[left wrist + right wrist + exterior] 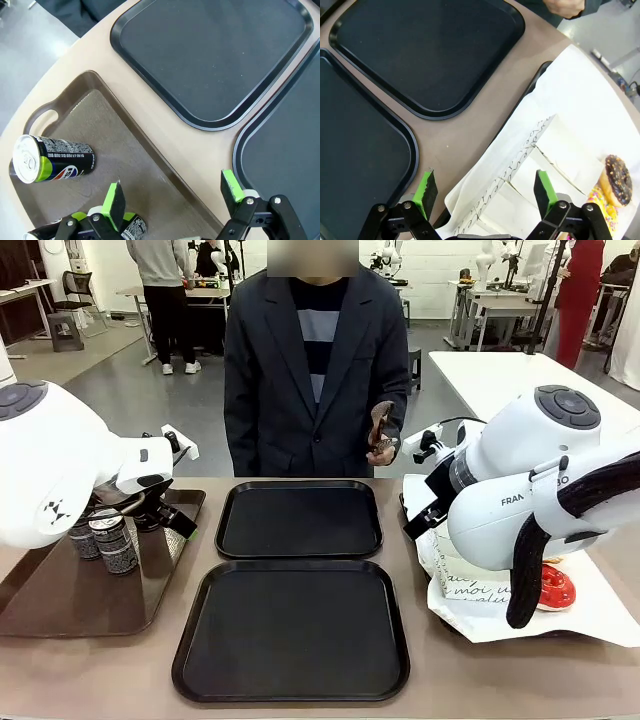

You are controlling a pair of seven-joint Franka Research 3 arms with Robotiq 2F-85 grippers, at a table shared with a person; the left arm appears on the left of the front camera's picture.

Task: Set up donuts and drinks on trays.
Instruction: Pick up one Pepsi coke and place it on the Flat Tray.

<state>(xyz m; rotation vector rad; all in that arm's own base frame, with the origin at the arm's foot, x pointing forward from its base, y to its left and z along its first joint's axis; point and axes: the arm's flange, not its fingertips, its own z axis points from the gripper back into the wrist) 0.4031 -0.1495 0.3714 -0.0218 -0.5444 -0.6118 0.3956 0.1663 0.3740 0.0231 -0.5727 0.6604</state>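
Observation:
Two black trays lie in the middle of the table, the far tray [298,520] and the near tray [292,632], both bare. Black-and-white drink cans [115,542] stand on a brown tray [40,605] at the left. My left gripper [174,192] hangs open over that tray's inner rim, near a Pepsi can [52,159]. My right gripper [485,190] is open above white lettered boxes [535,170]. Beside the boxes lie a chocolate donut [616,180] and a yellow donut [600,202]. A red donut [555,592] rests on the paper.
The person stands at the far side and holds a small brown thing [381,428] in one hand [565,6]. White paper [600,625] covers the right end of the table, over a dark tray rim [540,80]. Bare tabletop [165,145] separates the brown tray from the black ones.

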